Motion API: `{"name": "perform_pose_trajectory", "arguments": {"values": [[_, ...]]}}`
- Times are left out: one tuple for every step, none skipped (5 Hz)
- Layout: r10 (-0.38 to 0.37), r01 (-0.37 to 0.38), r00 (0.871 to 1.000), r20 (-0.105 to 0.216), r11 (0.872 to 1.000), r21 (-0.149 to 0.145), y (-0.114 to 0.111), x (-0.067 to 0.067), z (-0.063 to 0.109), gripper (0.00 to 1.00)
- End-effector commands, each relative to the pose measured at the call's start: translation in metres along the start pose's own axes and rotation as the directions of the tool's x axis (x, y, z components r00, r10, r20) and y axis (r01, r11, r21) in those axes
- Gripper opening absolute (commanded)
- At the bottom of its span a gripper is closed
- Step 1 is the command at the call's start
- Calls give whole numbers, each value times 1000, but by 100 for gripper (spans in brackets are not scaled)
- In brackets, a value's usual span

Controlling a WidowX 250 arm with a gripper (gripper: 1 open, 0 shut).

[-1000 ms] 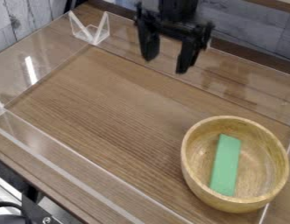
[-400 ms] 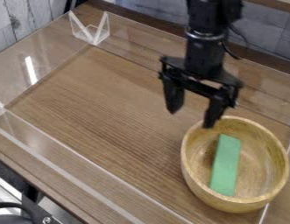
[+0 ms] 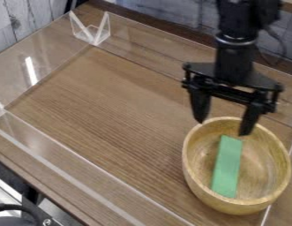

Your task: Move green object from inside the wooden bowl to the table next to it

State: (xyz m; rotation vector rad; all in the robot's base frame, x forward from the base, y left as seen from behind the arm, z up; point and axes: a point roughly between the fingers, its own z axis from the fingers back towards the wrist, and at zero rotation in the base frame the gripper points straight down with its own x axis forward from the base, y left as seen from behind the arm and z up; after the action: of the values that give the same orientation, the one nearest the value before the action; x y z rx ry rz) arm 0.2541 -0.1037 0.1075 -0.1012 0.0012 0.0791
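Note:
The green object [image 3: 228, 165] lies flat inside the wooden bowl [image 3: 198, 166], which sits at the near right of the table [image 3: 107, 110]. My gripper [image 3: 226, 115] hangs just above the bowl's far rim, pointing straight down. Its two black fingers [image 3: 201, 107] are spread wide with nothing between them. The fingertips stand above the far end of the green block and do not touch it.
Low clear acrylic walls [image 3: 48, 163] run round the table's edges. A clear angled bracket [image 3: 89, 28] stands at the far left corner. Bare tabletop stretches to the left of the bowl.
My gripper has travelled from the far middle of the table toward the near right and now hangs over the bowl's far rim. It stayed open. The bowl and block have not moved.

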Motion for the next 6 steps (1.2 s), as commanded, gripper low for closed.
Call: {"name": "perform_pose_trajectory", "arguments": {"values": [[91, -88, 993, 73, 995, -40, 0, 1, 5, 0], [143, -138, 985, 97, 989, -61, 6, 1, -4, 100], [175, -167, 977, 121, 983, -78, 2, -2, -4, 100], [203, -193, 970, 134, 978, -82, -3, -4, -4, 100], [259, -248, 954, 152, 965, -89, -6, -3, -12, 100], [294, -282, 942, 164, 955, -88, -8, 3, -21, 100]]}}
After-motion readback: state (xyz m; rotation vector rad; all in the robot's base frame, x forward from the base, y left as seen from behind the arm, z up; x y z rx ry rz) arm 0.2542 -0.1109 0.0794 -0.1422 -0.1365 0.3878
